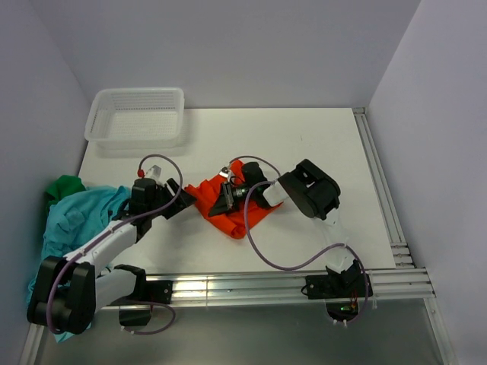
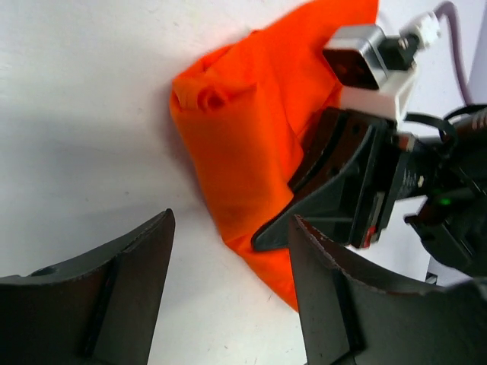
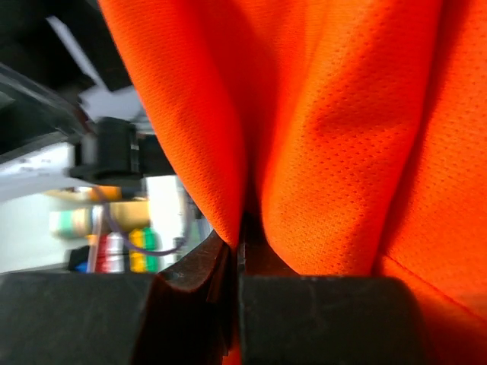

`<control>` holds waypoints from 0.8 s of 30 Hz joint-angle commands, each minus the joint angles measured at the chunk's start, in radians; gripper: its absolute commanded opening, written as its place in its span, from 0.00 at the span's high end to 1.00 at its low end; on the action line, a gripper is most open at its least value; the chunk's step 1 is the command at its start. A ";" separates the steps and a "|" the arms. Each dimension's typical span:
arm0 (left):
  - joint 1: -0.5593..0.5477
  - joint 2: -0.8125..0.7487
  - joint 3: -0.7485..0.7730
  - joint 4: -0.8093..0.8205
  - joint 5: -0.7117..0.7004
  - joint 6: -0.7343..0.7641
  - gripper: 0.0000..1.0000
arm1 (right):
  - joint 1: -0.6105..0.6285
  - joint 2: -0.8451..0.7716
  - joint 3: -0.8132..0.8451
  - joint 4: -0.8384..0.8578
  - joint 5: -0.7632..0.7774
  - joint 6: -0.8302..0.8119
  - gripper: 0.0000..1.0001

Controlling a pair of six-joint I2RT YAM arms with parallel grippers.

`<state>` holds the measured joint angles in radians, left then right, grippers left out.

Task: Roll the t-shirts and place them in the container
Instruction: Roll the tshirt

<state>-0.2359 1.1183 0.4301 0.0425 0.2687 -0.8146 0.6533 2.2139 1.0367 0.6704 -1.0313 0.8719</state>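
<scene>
Orange t-shirt (image 1: 230,220) lies crumpled, a fold pinched tight in the right gripper (image 1: 221,204); left gripper (image 2: 232,220) gapes open, seemingly just beside it.

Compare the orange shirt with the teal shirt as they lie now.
The orange shirt lies in the middle of the table; the teal shirt is heaped at its left edge. The right gripper pinches the orange shirt; no gripper holds the teal shirt. The orange shirt is bunched into a compact bundle; the teal shirt sprawls wider. Both are crumpled, neither neatly rolled.
</scene>
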 commanded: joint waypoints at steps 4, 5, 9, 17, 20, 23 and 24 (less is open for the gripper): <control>-0.068 -0.083 -0.099 0.227 -0.100 -0.018 0.34 | -0.047 0.105 -0.038 0.472 -0.087 0.294 1.00; -0.072 -0.083 -0.108 0.246 -0.105 -0.018 0.34 | -0.050 0.116 -0.038 0.501 -0.088 0.340 1.00; -0.086 -0.026 -0.122 0.304 -0.134 -0.023 0.34 | -0.060 0.151 -0.033 0.595 -0.099 0.415 1.00; -0.089 0.158 -0.108 0.499 -0.135 -0.052 0.22 | -0.066 0.167 -0.030 0.609 -0.104 0.432 1.00; -0.089 0.204 -0.123 0.574 -0.134 -0.070 0.15 | -0.067 0.167 -0.029 0.598 -0.104 0.426 1.00; -0.089 0.247 -0.140 0.684 -0.120 -0.086 0.11 | -0.069 0.171 -0.026 0.589 -0.104 0.423 1.00; -0.089 0.279 -0.137 0.729 -0.114 -0.089 0.11 | -0.067 0.171 -0.023 0.587 -0.104 0.421 1.00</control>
<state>-0.3206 1.3575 0.3046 0.5816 0.1459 -0.8799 0.5949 2.3608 1.0130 1.2282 -1.1221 1.3045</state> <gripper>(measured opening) 0.890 0.034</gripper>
